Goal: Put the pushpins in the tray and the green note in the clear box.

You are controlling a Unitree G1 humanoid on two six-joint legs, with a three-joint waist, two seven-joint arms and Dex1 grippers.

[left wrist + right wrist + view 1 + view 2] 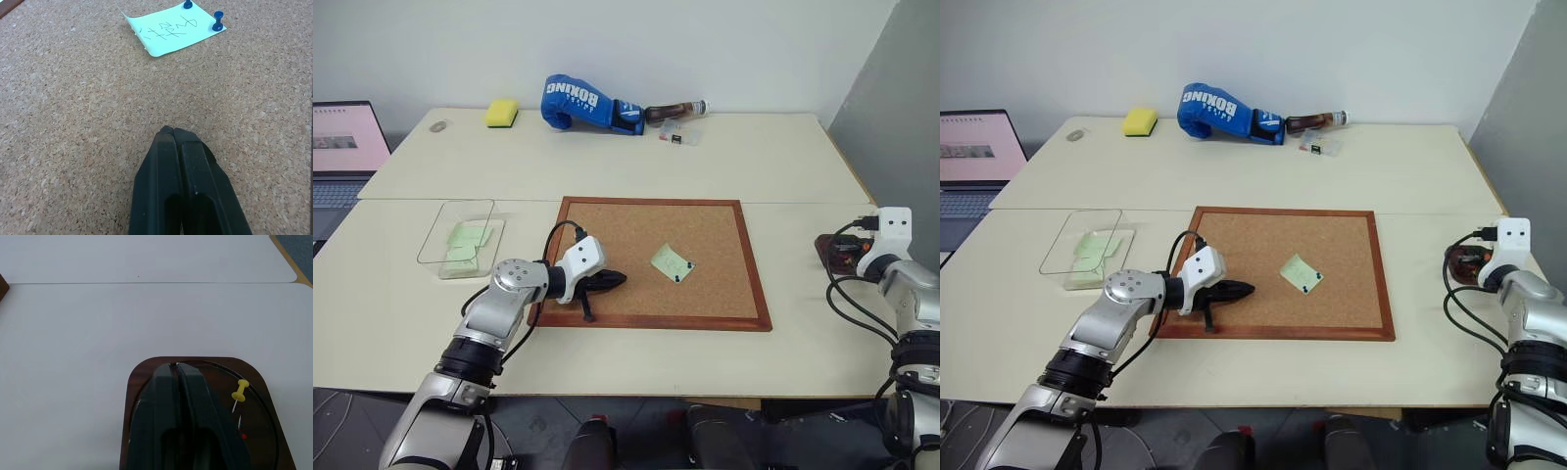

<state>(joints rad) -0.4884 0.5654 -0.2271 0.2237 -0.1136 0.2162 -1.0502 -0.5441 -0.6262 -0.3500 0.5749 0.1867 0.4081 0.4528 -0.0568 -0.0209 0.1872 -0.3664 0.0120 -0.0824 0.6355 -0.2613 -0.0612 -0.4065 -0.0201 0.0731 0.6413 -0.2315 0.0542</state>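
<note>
Silver arms, white wrists, black cables, black pincer [615, 280] fingers

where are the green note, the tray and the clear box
green note [672, 261], left eye view, middle of the paper on the corkboard
tray [146, 373], right wrist view, bare brown corner near the rim
clear box [456, 209], left eye view, far transparent wall

Several pushpins [217, 21], one green note [173, 29], one tray [146, 377], one clear box [460, 238].

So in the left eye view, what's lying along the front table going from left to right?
Clear box with pale green slips inside → left claw over the corkboard → green note with its pushpins → tray by the right claw.
</note>
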